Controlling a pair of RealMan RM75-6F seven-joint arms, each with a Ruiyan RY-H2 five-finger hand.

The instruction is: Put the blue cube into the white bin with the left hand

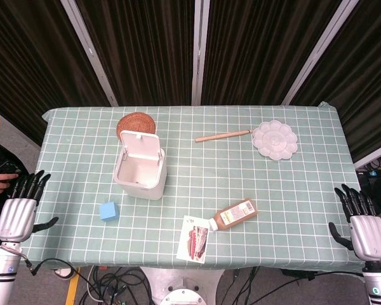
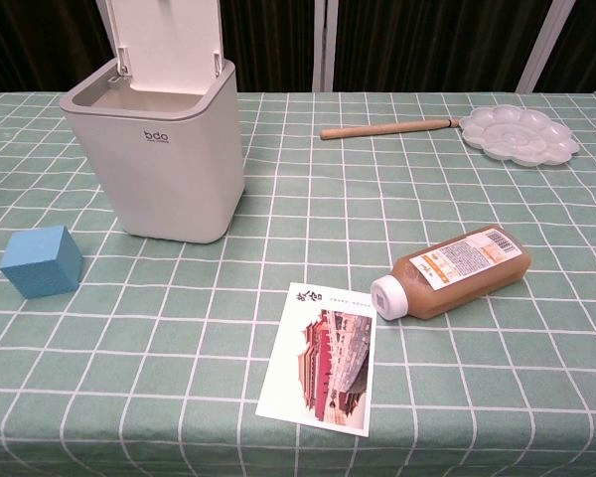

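The blue cube [image 1: 108, 211] [image 2: 42, 261] sits on the green checked tablecloth, just in front and to the left of the white bin [image 1: 139, 166] [image 2: 159, 159]. The bin stands upright with its lid flipped up and its inside showing. My left hand [image 1: 20, 206] hangs off the table's left edge, fingers spread and holding nothing, well left of the cube. My right hand [image 1: 363, 223] is off the right edge, also open and holding nothing. Neither hand shows in the chest view.
A brown bottle [image 1: 237, 214] [image 2: 452, 271] lies on its side near the front, with a postcard [image 1: 195, 239] [image 2: 321, 356] beside it. A wooden stick [image 1: 223, 135] [image 2: 387, 127] and white flower-shaped palette [image 1: 275, 140] [image 2: 518, 134] lie at the back right. A woven coaster [image 1: 136, 122] sits behind the bin.
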